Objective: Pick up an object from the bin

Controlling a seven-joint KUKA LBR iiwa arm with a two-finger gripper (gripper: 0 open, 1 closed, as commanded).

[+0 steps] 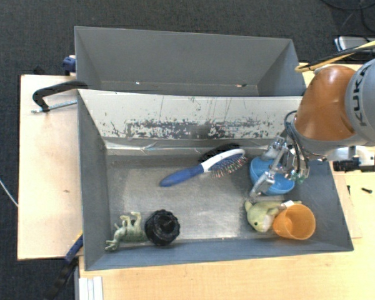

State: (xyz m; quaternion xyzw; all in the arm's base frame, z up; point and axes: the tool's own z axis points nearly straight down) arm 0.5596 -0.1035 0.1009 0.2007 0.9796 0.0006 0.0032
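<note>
**Operator:** Identify the target and its position.

**Technician:** Along the floor of the bin (92, 186), left to right, lie a green toy figure (126, 229), a black ribbed cap (162, 227) and a blue-handled brush (203, 166). Next is the target, a blue round dish (260, 169) at the right. A pale soft toy (260, 216) and an orange cup (295, 222) lie just in front of it. The gripper (276, 175) hangs directly over the dish. Whether it is spread or closed cannot be determined.

**Operator:** Handling properties?

**Technician:** Probably rigid plastic, light and smooth, so liable to slip. Grip across the rim at the exposed left edge, away from the soft toy.

**Operator:** Appearance?

**Technician:** Bright blue, circular and low. The gripper partly covers it.
</note>
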